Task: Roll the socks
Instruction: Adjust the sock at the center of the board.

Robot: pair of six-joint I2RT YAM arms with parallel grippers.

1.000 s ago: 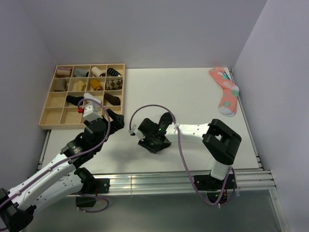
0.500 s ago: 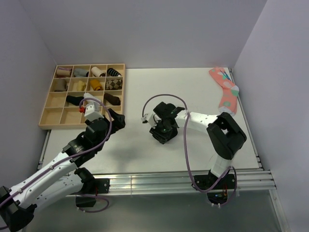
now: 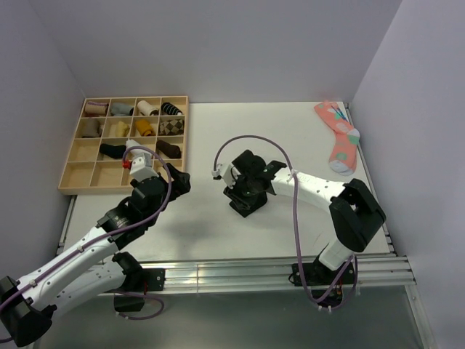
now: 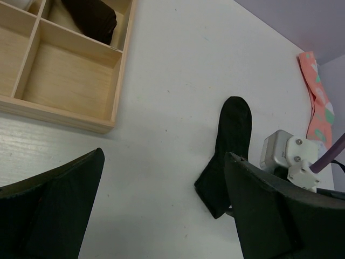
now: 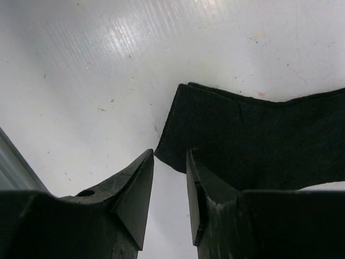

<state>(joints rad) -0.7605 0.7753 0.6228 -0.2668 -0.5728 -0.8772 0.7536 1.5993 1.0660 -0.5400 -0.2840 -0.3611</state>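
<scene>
Just ahead of the right gripper (image 5: 168, 162), the sock (image 5: 259, 140) is looking matt, soft cloth; the table (image 5: 81, 81) beneath is shining smooth, lightly speckled.

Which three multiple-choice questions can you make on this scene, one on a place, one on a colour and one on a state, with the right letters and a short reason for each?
1. Where on the table does the pink sock lie?
A) near left corner
B) far right corner
C) middle

2. What colour is the other sock, at the tips of the right gripper?
A) black
B) white
C) tan

3. How do the jaws of the left gripper stand?
A) shut on a sock
B) wide apart, nothing between them
C) shut, empty

Key:
1 B, it lies by the right wall, beyond the right arm's elbow.
2 A, the right wrist view shows plain black knit.
3 B, the left wrist view shows bare table across the wide gap.
</scene>
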